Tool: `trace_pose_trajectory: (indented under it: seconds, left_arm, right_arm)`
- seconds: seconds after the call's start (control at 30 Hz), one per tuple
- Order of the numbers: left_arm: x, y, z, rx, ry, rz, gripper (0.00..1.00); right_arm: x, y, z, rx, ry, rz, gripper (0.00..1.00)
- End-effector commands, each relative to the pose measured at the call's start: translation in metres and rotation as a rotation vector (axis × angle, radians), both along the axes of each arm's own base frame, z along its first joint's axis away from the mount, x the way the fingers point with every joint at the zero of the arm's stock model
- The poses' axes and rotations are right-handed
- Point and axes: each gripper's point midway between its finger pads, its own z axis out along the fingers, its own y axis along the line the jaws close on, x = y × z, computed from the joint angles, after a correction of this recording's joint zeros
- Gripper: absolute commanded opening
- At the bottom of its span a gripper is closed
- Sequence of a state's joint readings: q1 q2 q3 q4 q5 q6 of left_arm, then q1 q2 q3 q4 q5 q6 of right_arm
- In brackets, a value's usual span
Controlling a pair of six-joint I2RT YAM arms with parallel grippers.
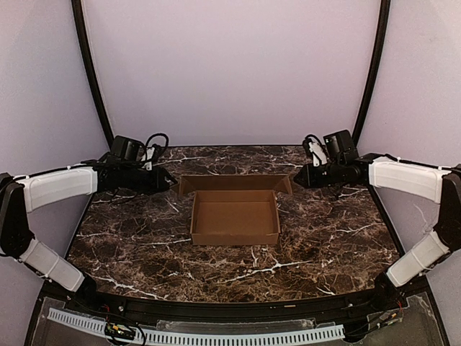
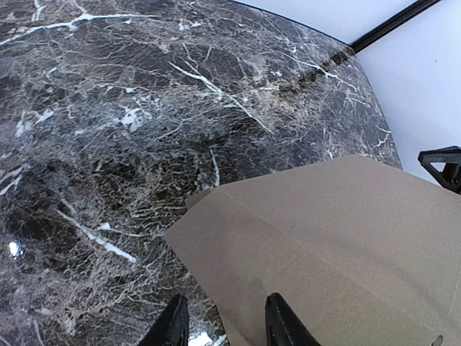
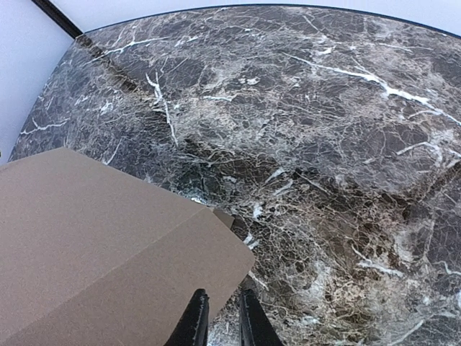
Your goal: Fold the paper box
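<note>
Jaws on the left arm point(image 1: 57, 186) stand apart: in the left wrist view a strip of dark marble shows between one fingertip point(image 2: 173, 326) and the cardboard, and the flap's edge runs into the gap. Jaws on the right arm point(image 1: 403, 179) are only narrowly parted in the right wrist view, their fingertips point(image 3: 194, 324) astride the flap's corner. Whether they pinch the card I cannot tell.

Only the top view shows the whole paper box point(image 1: 234, 216): a shallow brown tray, open side up, in the middle of the surface point(image 1: 144, 245), with its lid flap point(image 1: 234, 184) raised along the far side. The left jaws sit at that flap's left end and the right jaws at its right end. The wrist views show the flap's plain outer face point(image 2: 338, 238) point(image 3: 86, 238) and the marble beyond the box.

Around the box the surface is dark veined marble. Pale walls point(image 1: 230, 72) and two black curved bars point(image 1: 90, 79) stand behind the box, and a white perforated strip point(image 1: 216, 337) runs in front of it, by the arm bases.
</note>
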State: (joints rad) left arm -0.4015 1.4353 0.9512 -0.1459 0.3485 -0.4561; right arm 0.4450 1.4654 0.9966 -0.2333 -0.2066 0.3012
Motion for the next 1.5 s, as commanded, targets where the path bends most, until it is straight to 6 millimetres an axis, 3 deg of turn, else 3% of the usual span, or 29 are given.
trace_pose_trajectory:
  seconds: [0.0, 0.17, 0.4, 0.6, 0.77, 1.03, 1.17, 1.47]
  left_arm:
    - [-0.008, 0.023, -0.003, 0.118, 0.012, 0.048, 0.38]
    - [-0.02, 0.036, -0.016, 0.196, 0.052, 0.048, 0.38]
    - [-0.036, 0.045, -0.027, 0.265, 0.087, 0.007, 0.31]
    - [-0.049, 0.034, -0.029, 0.26, 0.102, -0.09, 0.28]
    - [-0.051, 0.029, -0.029, 0.262, 0.079, -0.126, 0.32]
    - [-0.042, 0.014, -0.017, 0.265, -0.064, -0.169, 0.44]
    - [-0.051, 0.011, -0.01, 0.298, -0.154, -0.193, 0.49]
    - [-0.063, 0.013, 0.022, 0.344, -0.363, -0.196, 0.55]
  right_arm:
    - [-0.009, -0.018, -0.003, -0.103, -0.025, -0.007, 0.19]
    - [-0.018, -0.026, -0.003, -0.148, -0.039, 0.023, 0.23]
    - [-0.035, -0.021, -0.002, -0.175, -0.074, 0.15, 0.28]
    - [-0.044, -0.012, 0.001, -0.21, -0.152, 0.285, 0.26]
    - [-0.052, -0.001, -0.002, -0.196, -0.209, 0.409, 0.23]
    - [-0.051, 0.001, -0.004, -0.242, -0.313, 0.482, 0.35]
    - [-0.052, 0.001, -0.001, -0.267, -0.396, 0.519, 0.4]
    - [-0.064, 0.013, 0.029, -0.199, -0.56, 0.591, 0.45]
